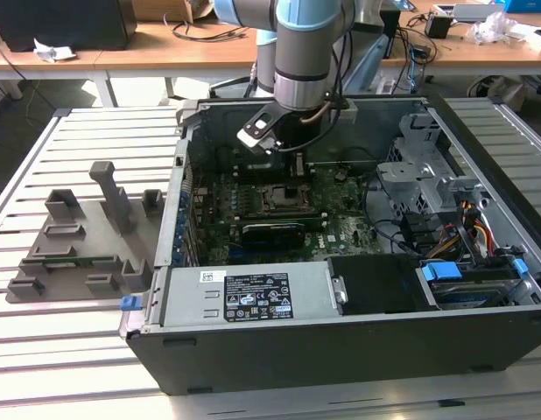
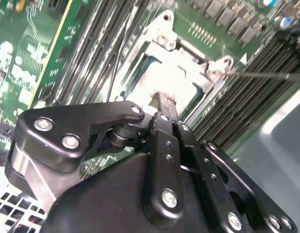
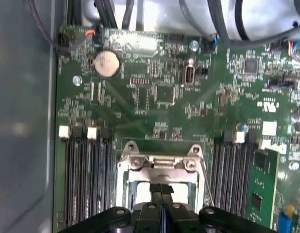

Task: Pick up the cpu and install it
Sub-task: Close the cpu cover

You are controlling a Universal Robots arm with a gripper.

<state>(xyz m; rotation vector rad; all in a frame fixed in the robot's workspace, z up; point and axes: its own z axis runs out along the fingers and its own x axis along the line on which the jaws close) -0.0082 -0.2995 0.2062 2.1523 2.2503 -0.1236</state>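
**Fingertips down on the seated chip**

Fingers (image 3: 156, 190) are pressed together with nothing between them. The gripper (image 2: 165, 99) tips seem to touch the pale top of the cpu (image 2: 176, 80), which lies inside the socket frame (image 3: 159, 162) on the motherboard (image 3: 159, 97). It's probably light, thin and stiff, slick on top and delicate underneath, so best taken by opposite edges.

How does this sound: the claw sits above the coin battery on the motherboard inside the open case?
Wrong spot. The claw sits above the CPU socket, not the coin battery, on the motherboard inside the open case; the first wrist view shows it.
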